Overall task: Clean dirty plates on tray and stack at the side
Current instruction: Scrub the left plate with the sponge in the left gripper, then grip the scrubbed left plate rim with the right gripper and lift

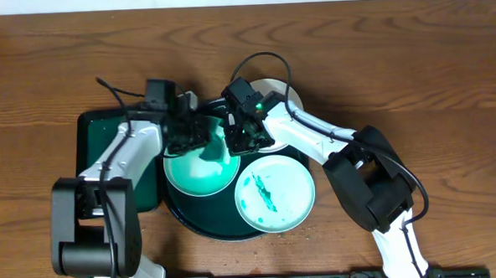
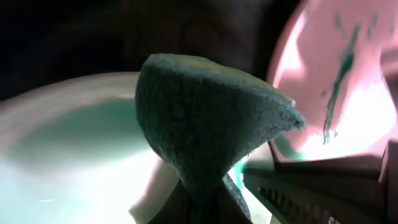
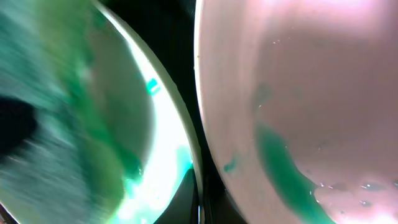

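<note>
Wood table [image 1: 412, 56] | left arm [image 1: 123, 157] bent over tray [image 1: 203, 229] | left pincer [image 1: 193, 137] clamps sponge [image 2: 205, 118]

Left plate [image 3: 93, 118] blurred, green-washed; right plate [image 3: 311, 81] pale, green smear near bottom.

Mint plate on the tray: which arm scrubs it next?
Left. The left gripper holds the sponge over that plate; the right gripper sits at its rim, no sponge seen.
</note>
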Available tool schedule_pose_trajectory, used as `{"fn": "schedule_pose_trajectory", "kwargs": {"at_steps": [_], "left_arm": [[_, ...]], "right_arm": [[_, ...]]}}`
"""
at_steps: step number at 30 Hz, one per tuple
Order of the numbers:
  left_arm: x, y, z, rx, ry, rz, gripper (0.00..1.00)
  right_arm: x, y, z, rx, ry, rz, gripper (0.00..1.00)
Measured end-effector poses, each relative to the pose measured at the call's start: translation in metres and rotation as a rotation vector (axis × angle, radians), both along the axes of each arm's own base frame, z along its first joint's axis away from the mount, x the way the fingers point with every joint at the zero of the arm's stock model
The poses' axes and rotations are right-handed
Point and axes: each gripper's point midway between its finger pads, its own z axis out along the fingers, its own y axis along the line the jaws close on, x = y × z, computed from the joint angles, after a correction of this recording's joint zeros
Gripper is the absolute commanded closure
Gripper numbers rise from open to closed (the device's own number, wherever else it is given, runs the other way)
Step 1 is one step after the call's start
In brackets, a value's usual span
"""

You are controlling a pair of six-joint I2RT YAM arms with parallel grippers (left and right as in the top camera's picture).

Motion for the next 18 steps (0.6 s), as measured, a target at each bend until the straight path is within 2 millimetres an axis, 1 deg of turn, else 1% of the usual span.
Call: {"fn": "schedule_pose_trajectory", "kwargs": {"at_steps": [3,7,10,14,16,18], "left_arm": [[0.008,0.023,0.011,0.047,0.023,0.062,0.93],[0.015,0.065,0.035,0.163,0.058,0.167,0.93],[0.012,0.098,0.056,0.255,0.070,0.244,0.93],[0.008,0.138,0.082,0.340,0.034,0.347,0.93],[0.004,0.156,0.087,0.361,0.032,0.393,0.93],[0.000,0.170,0.087,0.375,0.045,0.433,0.93]], "right_arm": [[0.000,0.000,0.000,0.000,0.001,0.000,0.99],[0.000,0.000,0.000,0.002,0.000,0.000,0.99],[0.001,0.002,0.000,0.010,-0.007,0.004,0.99],[0.002,0.006,-0.001,0.029,-0.011,0.018,0.99],[0.002,0.006,0.000,0.032,-0.014,0.025,0.99],[0.002,0.006,0.000,0.033,-0.018,0.037,0.99]]}}
